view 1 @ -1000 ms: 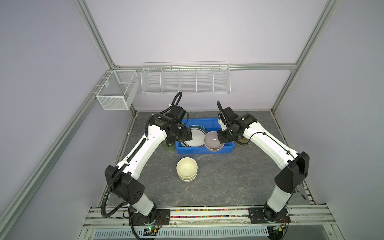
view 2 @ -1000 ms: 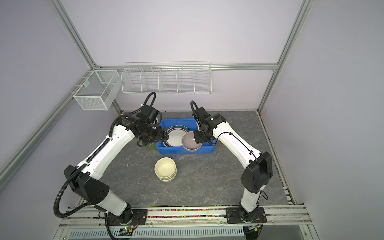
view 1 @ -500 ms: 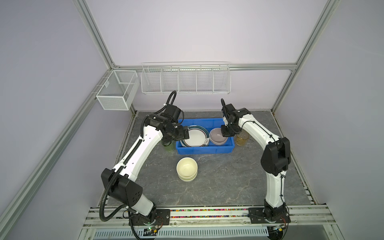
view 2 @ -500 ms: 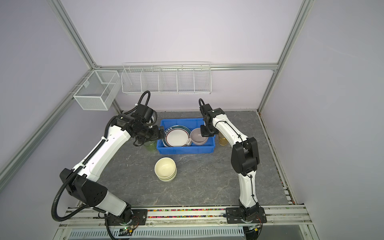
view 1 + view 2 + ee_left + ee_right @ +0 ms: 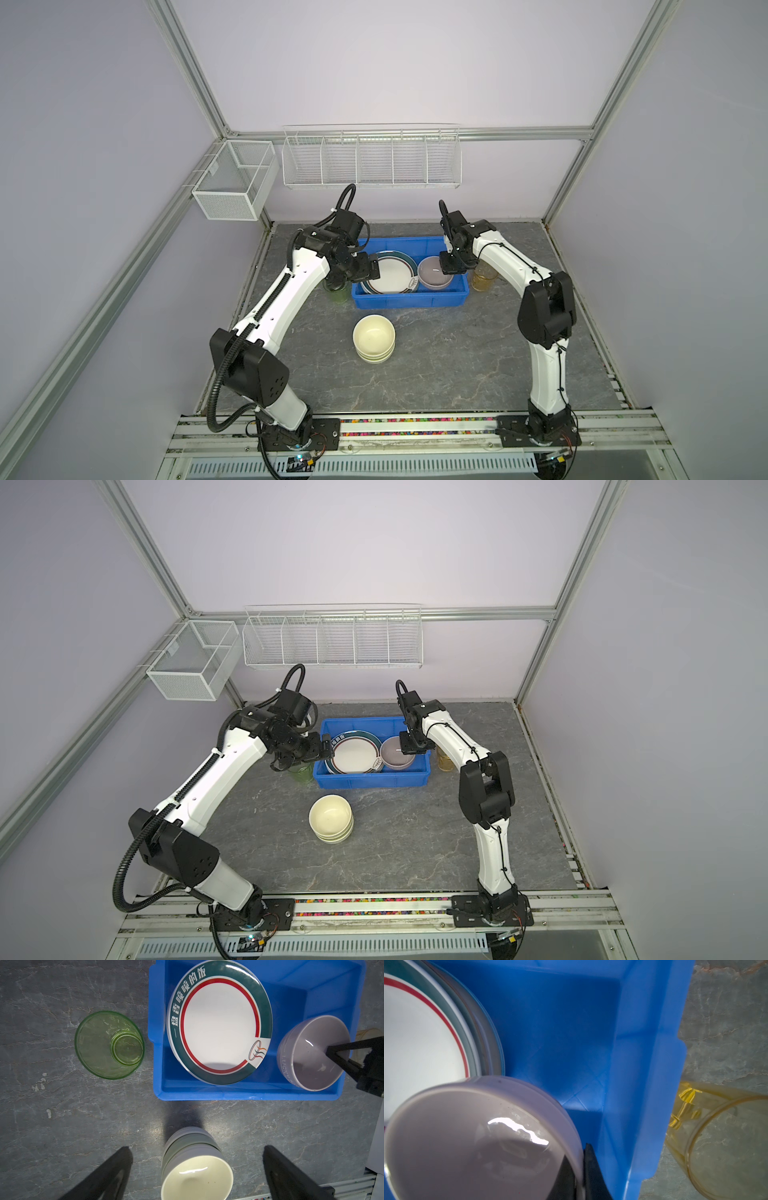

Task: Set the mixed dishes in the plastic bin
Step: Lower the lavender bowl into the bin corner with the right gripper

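Observation:
The blue plastic bin [image 5: 409, 300] [image 5: 370, 780] holds a white plate with a teal-red rim [image 5: 392, 272] [image 5: 218, 1026] on other plates. My right gripper [image 5: 451, 266] [image 5: 582, 1167] is shut on the rim of a lilac bowl [image 5: 432, 276] [image 5: 467, 1136], which tilts inside the bin's right end. My left gripper [image 5: 368, 268] [image 5: 196, 1150] hangs open and empty over the bin's left end. A stack of bowls with a cream one on top [image 5: 374, 337] [image 5: 195, 1172] stands in front of the bin. A green cup [image 5: 337, 293] [image 5: 109, 1045] stands left of the bin, an amber cup [image 5: 483, 280] [image 5: 716, 1136] right of it.
A small white mesh basket [image 5: 235, 187] hangs on the left wall frame. A long white wire rack [image 5: 372, 158] hangs on the back wall. The grey stone-look tabletop [image 5: 457, 361] stretches in front of the bin.
The right arm has swung its elbow in toward the bin, and the lilac bowl has shifted a little toward the bin's right end. The left gripper has barely moved.

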Robot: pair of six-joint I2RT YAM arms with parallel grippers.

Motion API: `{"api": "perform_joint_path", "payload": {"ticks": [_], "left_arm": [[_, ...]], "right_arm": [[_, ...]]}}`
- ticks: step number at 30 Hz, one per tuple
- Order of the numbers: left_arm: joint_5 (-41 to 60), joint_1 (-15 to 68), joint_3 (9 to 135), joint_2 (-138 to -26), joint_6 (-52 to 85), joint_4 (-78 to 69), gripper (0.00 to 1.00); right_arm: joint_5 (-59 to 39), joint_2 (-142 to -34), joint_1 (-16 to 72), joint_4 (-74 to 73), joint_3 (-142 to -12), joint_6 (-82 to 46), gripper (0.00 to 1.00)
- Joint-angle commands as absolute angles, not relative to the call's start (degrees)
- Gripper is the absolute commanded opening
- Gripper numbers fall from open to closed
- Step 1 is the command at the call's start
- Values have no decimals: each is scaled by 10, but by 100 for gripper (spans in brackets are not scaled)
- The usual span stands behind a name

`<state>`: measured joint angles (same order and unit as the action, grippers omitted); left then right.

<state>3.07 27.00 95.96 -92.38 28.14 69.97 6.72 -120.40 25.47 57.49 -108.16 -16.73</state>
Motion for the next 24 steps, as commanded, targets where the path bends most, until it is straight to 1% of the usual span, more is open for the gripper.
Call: {"api": "perform_joint_path", "payload": {"ticks": [1,18,22,24], "left_arm": [[35,266,953,-925,273,712,98],[40,266,932,-924,271,704,99],[43,266,926,-924,271,702,99],[44,266,925,-924,271,701,99]], "right_arm": [[74,-1213,253,553,-1071,-175,6],[89,-1229,252,515,-1034,-188,6],[95,-1229,252,511,-1027,-193,8],[96,-1228,252,509,-1025,-194,11]]}}
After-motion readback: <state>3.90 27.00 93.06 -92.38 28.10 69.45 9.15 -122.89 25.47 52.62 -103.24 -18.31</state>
